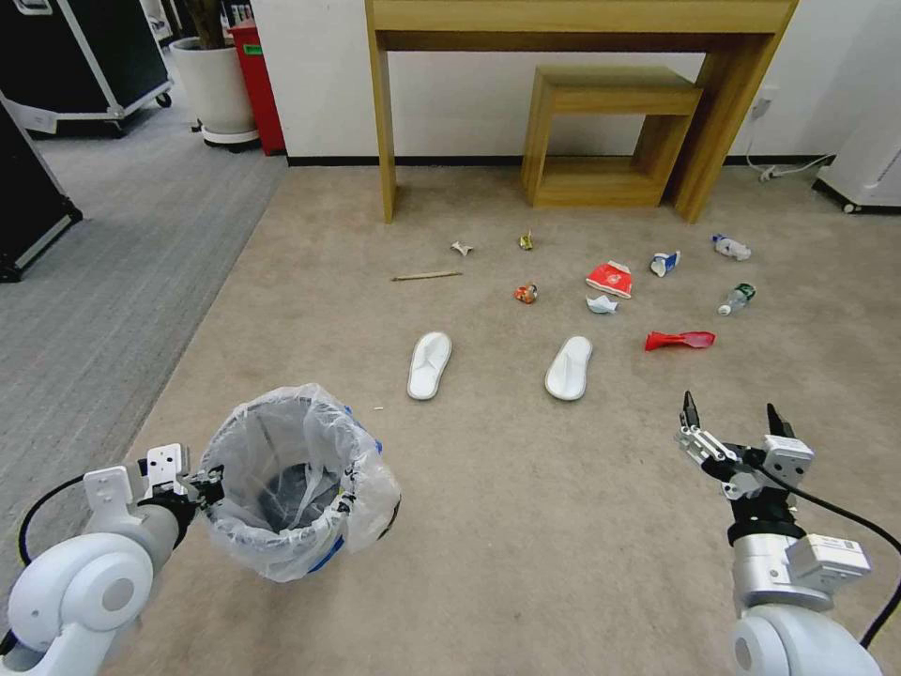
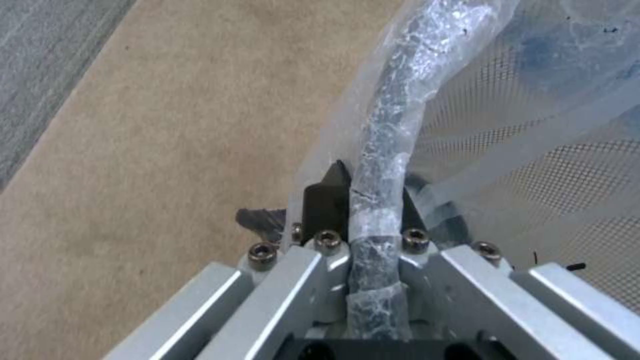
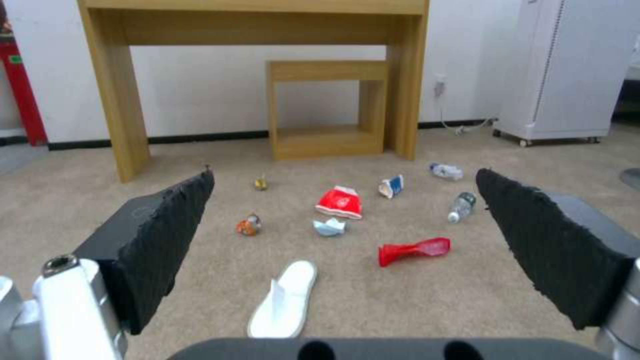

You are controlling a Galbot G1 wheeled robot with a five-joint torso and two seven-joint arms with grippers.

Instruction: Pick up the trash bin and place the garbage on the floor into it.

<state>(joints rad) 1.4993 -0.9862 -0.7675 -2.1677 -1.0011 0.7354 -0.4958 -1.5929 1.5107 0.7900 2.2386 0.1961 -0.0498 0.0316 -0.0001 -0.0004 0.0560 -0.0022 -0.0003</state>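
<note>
The trash bin point(image 1: 296, 479), round with a translucent white bag and blue edge, is at lower left. My left gripper point(image 1: 208, 490) is shut on its bag-wrapped rim point(image 2: 383, 165). Garbage lies on the beige carpet ahead: two white slippers point(image 1: 429, 364) point(image 1: 569, 368), a red plastic bottle point(image 1: 679, 340), a red-white carton point(image 1: 610, 279), a clear green-label bottle point(image 1: 738, 299), a blue-white wrapper point(image 1: 664, 263), a wooden stick point(image 1: 427, 276). My right gripper point(image 1: 734, 421) hangs open above the carpet, short of the red bottle point(image 3: 413, 250) and one slipper point(image 3: 283, 300).
A wooden desk point(image 1: 572, 38) with a small wooden shelf point(image 1: 605, 136) under it stands against the far wall. A white appliance point(image 1: 868, 160) on wheels is at far right. A potted plant point(image 1: 214, 84) and black cases point(image 1: 80, 56) stand at far left.
</note>
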